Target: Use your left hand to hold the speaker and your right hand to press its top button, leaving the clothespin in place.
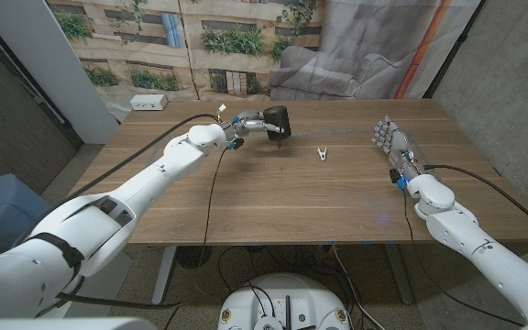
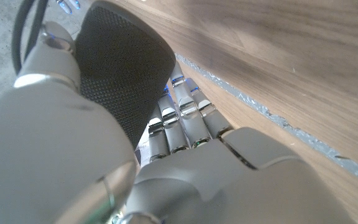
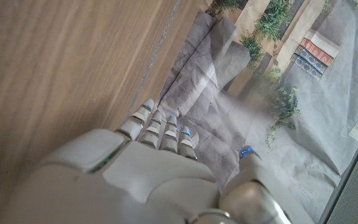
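Speaker [image 1: 277, 122], dark and mesh-covered, is gripped by the left hand [image 1: 246, 124] near the table's [image 1: 291, 197] far edge, left of centre, apparently lifted and lying sideways, though its tilt cannot be fixed; the clothespin [image 1: 321, 154] lies just beside it toward the right edge. The right hand [image 1: 392, 142] is held empty, fingers extended, near the right edge, well apart from the speaker; a reach across, past the clothespin, would be needed for the button.

White glossy arms, black cables, silver-grey segmented fingers [image 3: 166, 134], blue fingertip lights
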Robot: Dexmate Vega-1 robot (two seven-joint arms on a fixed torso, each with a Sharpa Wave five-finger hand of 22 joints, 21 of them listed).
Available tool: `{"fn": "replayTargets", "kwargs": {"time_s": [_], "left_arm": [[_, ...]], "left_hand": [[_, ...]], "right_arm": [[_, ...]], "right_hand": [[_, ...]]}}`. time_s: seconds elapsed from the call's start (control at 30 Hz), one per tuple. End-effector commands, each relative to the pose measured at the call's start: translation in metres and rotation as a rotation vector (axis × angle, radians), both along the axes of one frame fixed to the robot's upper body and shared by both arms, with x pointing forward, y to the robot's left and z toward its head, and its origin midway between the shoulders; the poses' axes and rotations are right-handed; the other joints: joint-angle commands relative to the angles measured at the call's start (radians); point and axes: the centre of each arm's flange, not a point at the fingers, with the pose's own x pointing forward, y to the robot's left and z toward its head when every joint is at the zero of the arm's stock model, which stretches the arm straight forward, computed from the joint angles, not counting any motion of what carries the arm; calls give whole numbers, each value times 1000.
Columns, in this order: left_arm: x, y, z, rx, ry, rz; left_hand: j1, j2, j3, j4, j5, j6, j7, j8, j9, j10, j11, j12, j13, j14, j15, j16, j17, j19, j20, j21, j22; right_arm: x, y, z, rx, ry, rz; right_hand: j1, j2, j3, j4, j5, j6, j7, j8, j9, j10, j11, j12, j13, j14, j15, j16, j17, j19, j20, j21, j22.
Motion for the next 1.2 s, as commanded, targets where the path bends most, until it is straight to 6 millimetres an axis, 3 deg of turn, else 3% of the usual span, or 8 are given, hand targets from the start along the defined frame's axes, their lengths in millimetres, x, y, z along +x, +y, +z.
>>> {"fn": "replayTargets", "kwargs": {"time_s": [0.03, 0.5, 0.6, 0.77, 1.2], "left_arm": [[5, -9, -1, -52, 106, -93], [-3, -33, -13, -36, 253, -181], [-6, -36, -17, -52, 271, -196], [-10, -39, -21, -55, 282, -219], [-21, -45, -41, -73, 342, -251]], "left_hand": [[103, 264, 10, 13, 6, 215, -67, 75, 0, 184, -166, 16, 72, 115, -222, 3, 43, 11, -149, 3, 5], [98, 265, 12, 11, 6, 223, -69, 83, 0, 191, -166, 16, 78, 118, -221, -1, 42, 15, -149, 3, 5], [95, 268, 13, 12, 7, 219, -67, 83, 0, 190, -166, 15, 79, 121, -221, -1, 43, 14, -150, 3, 5], [96, 270, 15, 10, 7, 221, -68, 85, 0, 192, -166, 15, 81, 122, -223, -2, 43, 15, -150, 2, 5], [97, 274, 21, 6, 9, 228, -70, 92, -2, 200, -164, 16, 87, 130, -222, -3, 44, 19, -150, 2, 6]], "right_arm": [[-16, 4, 10, -124, -15, -45], [-29, 10, 27, -299, -15, -44], [-31, 12, 32, -329, -24, -39], [-33, 13, 37, -379, -30, -32], [-41, 9, 41, -475, -31, -54]], "right_hand": [[0, 17, 4, -9, -3, 12, 4, 7, 3, 9, 1, 7, 4, 8, 3, 7, 2, 7, -4, 3, 3], [22, 4, 10, -33, -5, 29, 4, 10, 3, 23, 2, 10, 4, 13, 3, 4, -7, 13, -3, 3, 3], [52, 9, 26, -57, -6, 34, 9, 10, 3, 28, 4, 10, 4, 17, -2, 2, -14, 16, -11, 2, 2], [78, 6, 37, -80, -8, 30, 10, 8, 4, 25, 3, 7, 4, 18, 0, 0, -19, 18, -10, 1, 2], [112, -38, 37, -127, -15, 27, 21, 7, 4, 23, 0, 5, 5, 15, 5, -5, -28, 19, -5, -1, 2]]}}
